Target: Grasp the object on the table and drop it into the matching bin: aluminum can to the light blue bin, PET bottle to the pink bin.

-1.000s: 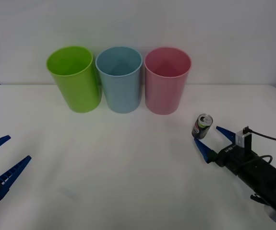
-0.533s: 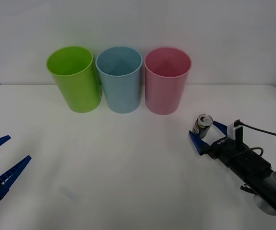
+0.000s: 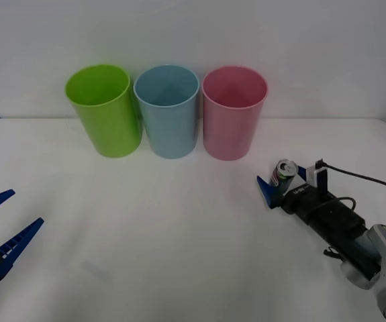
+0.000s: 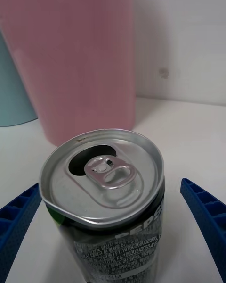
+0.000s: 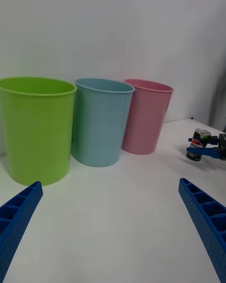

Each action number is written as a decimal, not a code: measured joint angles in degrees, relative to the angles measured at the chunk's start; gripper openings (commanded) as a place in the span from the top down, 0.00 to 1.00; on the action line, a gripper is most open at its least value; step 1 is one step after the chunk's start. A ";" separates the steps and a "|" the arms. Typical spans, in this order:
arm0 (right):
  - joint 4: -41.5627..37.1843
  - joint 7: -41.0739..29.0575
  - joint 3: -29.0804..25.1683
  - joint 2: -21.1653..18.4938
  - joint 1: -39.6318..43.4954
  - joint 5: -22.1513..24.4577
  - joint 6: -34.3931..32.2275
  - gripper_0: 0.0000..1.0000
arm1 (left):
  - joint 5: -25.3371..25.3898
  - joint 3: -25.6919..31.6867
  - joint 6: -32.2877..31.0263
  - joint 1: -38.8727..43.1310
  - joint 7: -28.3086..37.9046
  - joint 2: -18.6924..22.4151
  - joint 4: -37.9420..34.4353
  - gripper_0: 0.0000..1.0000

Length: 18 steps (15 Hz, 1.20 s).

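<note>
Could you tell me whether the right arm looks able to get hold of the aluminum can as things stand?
Probably yes. The right gripper is open with the aluminum can standing upright between its fingers, one on each side and neither touching yet. Nothing lies between them; the pink bin stands farther back.

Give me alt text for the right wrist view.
An upright can, its silver top already opened, stands between the right gripper's open blue jaws, untouched. Behind it are the pink bin, a sliver of the blue bin and white table.

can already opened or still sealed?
Opened. On the can the silver top has a dark open mouth hole beside the pull tab. It stands between the open right gripper fingers.
</note>
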 measured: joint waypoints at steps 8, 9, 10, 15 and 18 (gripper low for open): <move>0.02 0.11 0.46 0.03 -0.18 0.00 0.56 1.00 | 0.00 0.00 0.00 0.00 0.00 0.00 0.00 0.00; 0.02 0.18 0.46 0.04 -0.18 -0.01 0.53 1.00 | 0.00 0.00 0.00 0.00 0.00 0.00 0.00 0.00; 0.01 0.27 0.46 0.08 -0.19 -0.01 0.48 1.00 | 0.00 0.00 0.00 0.00 0.00 0.00 0.00 0.00; -0.16 0.60 0.44 0.02 -0.17 -0.01 0.06 1.00 | 0.00 0.00 0.00 0.00 0.00 0.00 0.00 0.00; -1.35 0.60 0.42 0.07 0.24 -0.01 -0.51 1.00 | 0.00 0.00 0.00 0.00 0.00 0.00 0.00 0.00</move>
